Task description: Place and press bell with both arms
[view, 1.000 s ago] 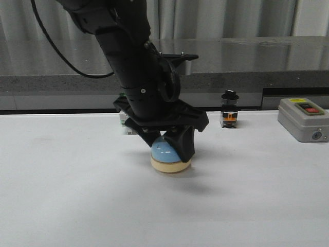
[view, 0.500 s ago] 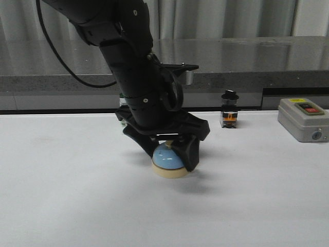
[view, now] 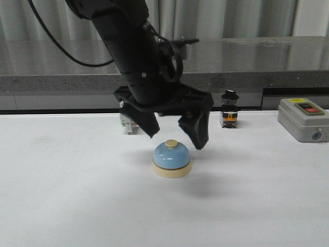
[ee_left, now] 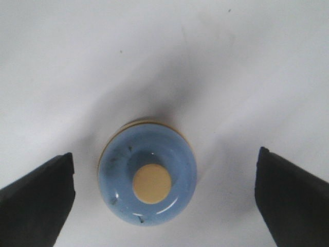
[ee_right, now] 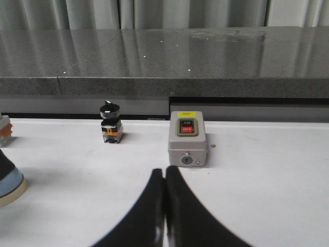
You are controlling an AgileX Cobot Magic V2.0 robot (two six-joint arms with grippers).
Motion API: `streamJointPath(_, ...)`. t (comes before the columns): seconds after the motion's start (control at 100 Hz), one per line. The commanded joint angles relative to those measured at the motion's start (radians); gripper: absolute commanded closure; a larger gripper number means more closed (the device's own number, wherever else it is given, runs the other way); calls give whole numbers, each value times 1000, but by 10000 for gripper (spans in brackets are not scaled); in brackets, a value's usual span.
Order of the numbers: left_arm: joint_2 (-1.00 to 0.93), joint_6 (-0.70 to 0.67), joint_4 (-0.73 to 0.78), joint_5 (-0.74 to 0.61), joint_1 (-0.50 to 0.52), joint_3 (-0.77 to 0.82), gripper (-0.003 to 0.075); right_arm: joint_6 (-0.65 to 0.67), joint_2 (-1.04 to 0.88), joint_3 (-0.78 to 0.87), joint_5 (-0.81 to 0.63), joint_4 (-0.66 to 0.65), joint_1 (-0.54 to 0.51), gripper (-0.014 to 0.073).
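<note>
The light-blue domed bell [view: 171, 158] with cream base and cream button stands upright on the white table, free of any grip. My left gripper [view: 175, 135] hangs open just above it, one finger on each side, touching nothing. The left wrist view looks straight down on the bell [ee_left: 148, 179] between the two spread fingers [ee_left: 36, 198]. My right gripper [ee_right: 165, 175] is shut and empty, low over the table; it does not show in the front view. The bell's edge shows in the right wrist view [ee_right: 9, 186].
A black-capped switch [view: 229, 110] and a grey on/off box [view: 304, 120] stand at the back right of the table. A green-and-white switch [view: 127, 123] is partly hidden behind the left arm. A grey stone ledge [view: 257, 56] runs along the back.
My left gripper has opened, let go of the bell and risen. The bell stays on the table.
</note>
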Motion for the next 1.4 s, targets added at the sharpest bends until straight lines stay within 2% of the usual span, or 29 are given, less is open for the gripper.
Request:
streamJointPath(0.0, -115, -8, -21, -22, -1, -26, 51, -9, -19, -14, -85, 2, -7, 654)
streamJointPath(0.18, -231, -10, -21, -30, 38, -9, 51, -9, -19, -14, -85, 2, -7, 654)
streamJointPath(0.32, -339, -10, -18, -68, 100, 64, 51, -9, -19, -14, -85, 2, -7, 654)
streamJointPath(0.65, -690, -12, -18, -207, 311, 399, 51, -9, -19, -14, -85, 2, -7, 654)
streamJointPath(0.84, -913, -13, -18, -288, 390, 609, 51, -9, -19, -14, -85, 2, -7, 654)
streamJointPath(1.05, -1146, -18, -18, -322, 418, 783, 51, -9, -19, -14, -85, 2, -7, 654)
streamJointPath(1.28, -1335, -19, -18, -314, 418, 886, 52, -9, -19, -14, -85, 2, -7, 654)
streamJointPath(1.39, -1382, -19, -18, -314, 418, 909, 107, -9, -19, -14, -85, 2, -7, 654)
